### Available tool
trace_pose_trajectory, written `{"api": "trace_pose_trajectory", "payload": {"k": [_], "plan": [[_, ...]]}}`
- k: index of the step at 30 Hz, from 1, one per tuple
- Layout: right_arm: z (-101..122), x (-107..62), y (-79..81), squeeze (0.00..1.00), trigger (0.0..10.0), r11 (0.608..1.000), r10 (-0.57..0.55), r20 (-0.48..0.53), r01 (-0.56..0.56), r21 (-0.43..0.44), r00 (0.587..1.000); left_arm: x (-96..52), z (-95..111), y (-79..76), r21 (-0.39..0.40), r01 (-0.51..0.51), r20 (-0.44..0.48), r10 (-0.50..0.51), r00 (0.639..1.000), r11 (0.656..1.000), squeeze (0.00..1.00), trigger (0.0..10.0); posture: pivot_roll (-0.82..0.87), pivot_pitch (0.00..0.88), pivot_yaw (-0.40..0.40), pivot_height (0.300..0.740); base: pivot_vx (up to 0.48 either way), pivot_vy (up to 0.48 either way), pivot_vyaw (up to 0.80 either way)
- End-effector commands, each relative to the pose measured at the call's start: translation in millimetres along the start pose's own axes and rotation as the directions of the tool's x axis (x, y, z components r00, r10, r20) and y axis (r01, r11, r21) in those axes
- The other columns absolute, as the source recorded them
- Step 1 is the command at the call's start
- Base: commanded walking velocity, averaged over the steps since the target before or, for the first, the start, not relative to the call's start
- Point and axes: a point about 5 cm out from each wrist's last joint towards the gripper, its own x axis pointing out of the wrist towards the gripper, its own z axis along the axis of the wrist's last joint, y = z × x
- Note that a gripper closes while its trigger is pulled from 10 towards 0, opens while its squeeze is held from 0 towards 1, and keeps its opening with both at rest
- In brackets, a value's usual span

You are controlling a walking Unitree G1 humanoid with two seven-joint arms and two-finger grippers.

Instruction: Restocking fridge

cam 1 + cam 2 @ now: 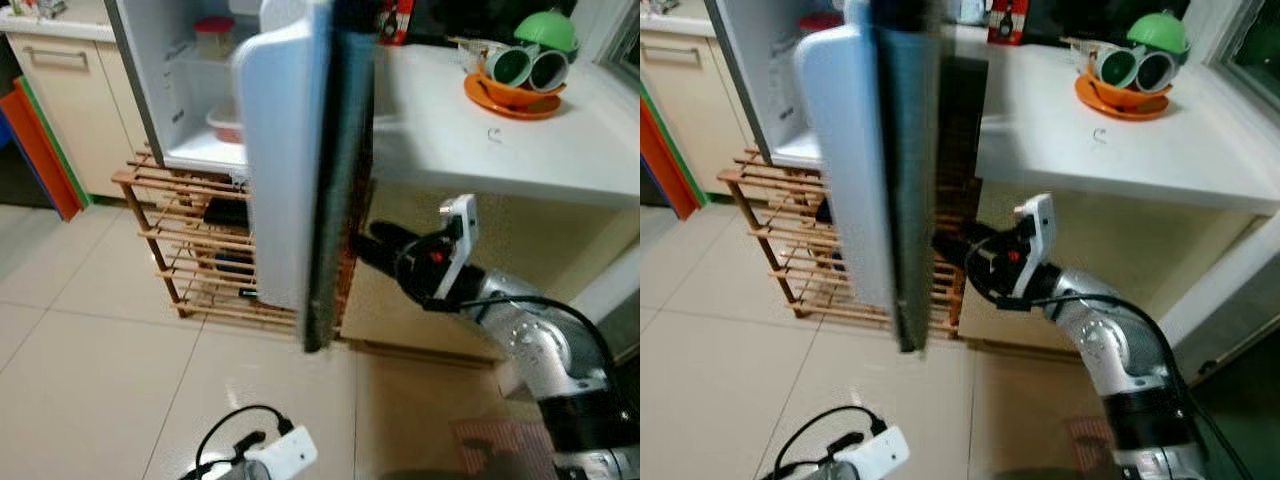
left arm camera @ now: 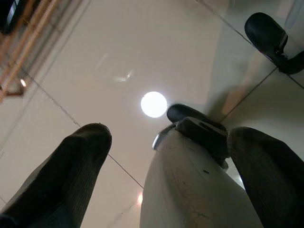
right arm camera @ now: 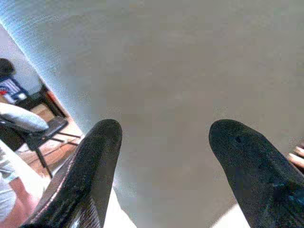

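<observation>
While my right gripper [image 1: 362,243] reaches behind the outer face of the fridge door [image 1: 300,170], its two black fingers stand spread apart in the right wrist view, with only the door's pale surface between them and nothing held. The door hangs edge-on at the centre of the left eye view, swung well out from the fridge [image 1: 175,90] in the upper left, where a red-lidded jar [image 1: 213,36] and a tub [image 1: 226,124] sit on the shelves. I judge the door stiff and fairly heavy on its hinge, with a smooth skin that fingers would slide along, so I would push flat against it or hook its free edge rather than pinch. My left gripper [image 2: 142,180] hangs over the tiled floor [image 1: 90,330], fingers parted above a pale rounded object [image 2: 190,190] I cannot identify. At upper right, the white table [image 1: 470,140] carries an orange dish of cups [image 1: 518,75].
</observation>
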Motion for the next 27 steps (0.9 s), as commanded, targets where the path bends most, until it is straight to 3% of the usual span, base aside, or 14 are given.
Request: {"api": "trace_pose_trajectory", "payload": {"k": [1,5,7,8,9,12,16,17,19,24,27], "plan": [[-4.5,-13.6,-23.6,0.0,10.0,0.984,-0.179,-0.016,0.179,0.019,0.984,0.1,3.2,-3.5,-0.108,0.01,-0.025,-0.013,1.0,0.994,0.0,10.0,0.01,0.0,-0.058,0.74,0.0,0.0,0.0],[-6.7,-20.4,-38.7,0.0,10.0,0.946,-0.319,-0.019,0.319,0.057,0.948,0.1,17.9,-0.8,-0.142,0.004,0.006,-0.003,1.0,0.99,0.0,10.0,0.01,0.0,-0.054,0.74,0.0,0.0,0.0],[-7.2,-21.5,-40.1,0.0,10.0,0.94,-0.333,-0.022,0.334,0.065,0.943,0.0,22.3,0.3,-0.159,0.001,0.016,0.002,1.0,0.987,0.0,10.0,0.01,0.0,-0.053,0.74,0.0,0.0,0.0],[-10.6,-22.9,-43.3,0.0,10.0,0.928,-0.366,-0.034,0.367,0.06,0.93,-1.2,41.9,9.1,-0.245,-0.027,0.07,0.046,0.996,0.969,0.0,10.0,0.02,0.0,-0.05,0.74,0.0,0.0,0.0],[-11.8,-22.6,-43.8,0.0,10.0,0.926,-0.372,-0.037,0.374,0.058,0.927,-2.1,50.5,13.4,-0.268,-0.04,0.094,0.068,0.993,0.962,0.0,10.0,0.02,0.0,-0.05,0.74,0.0,0.0,0.0],[-13.1,-20.7,-42.3,0.0,10.0,0.928,-0.366,-0.04,0.368,0.056,0.93,-3.5,61.4,18.2,-0.285,-0.05,0.124,0.089,0.988,0.957,0.0,10.0,0.02,0.0,-0.048,0.74,0.0,0.0,0.0],[-10.7,3.1,-21.0,0.0,10.0,0.964,-0.261,-0.028,0.262,0.053,0.965,-5.8,78.0,17.9,-0.253,-0.034,0.159,0.076,0.984,0.967,0.0,10.0,0.01,0.0,-0.042,0.74,0.0,0.0,0.0],[-4.7,17.6,-2.5,0.0,10.0,0.986,-0.158,-0.019,0.158,0.051,0.987,-5.8,78.0,17.4,-0.251,-0.031,0.156,0.072,0.985,0.967,0.0,10.0,0.01,0.0,-0.039,0.74,0.0,0.0,0.0],[-3.2,20.8,2.0,0.0,10.0,0.99,-0.133,-0.017,0.134,0.05,0.991,-5.7,77.9,17.4,-0.253,-0.031,0.155,0.072,0.985,0.967,0.0,10.0,0.01,0.0,-0.039,0.74,0.0,0.0,0.0],[21.7,43.1,42.2,0.0,10.0,0.995,0.093,0.03,-0.094,0.028,0.995,-5.9,78.6,17.5,-0.329,-0.028,0.169,0.088,0.982,0.944,0.0,10.0,0.02,0.0,-0.042,0.74,0.0,0.0,0.0],[31.5,47.9,47.6,0.0,10.0,0.992,0.12,0.057,-0.122,0.023,0.991,-6.4,80.9,18.4,-0.349,-0.035,0.191,0.108,0.976,0.936,0.0,10.0,0.02,0.0,-0.044,0.74,0.0,0.0,0.0]]}}
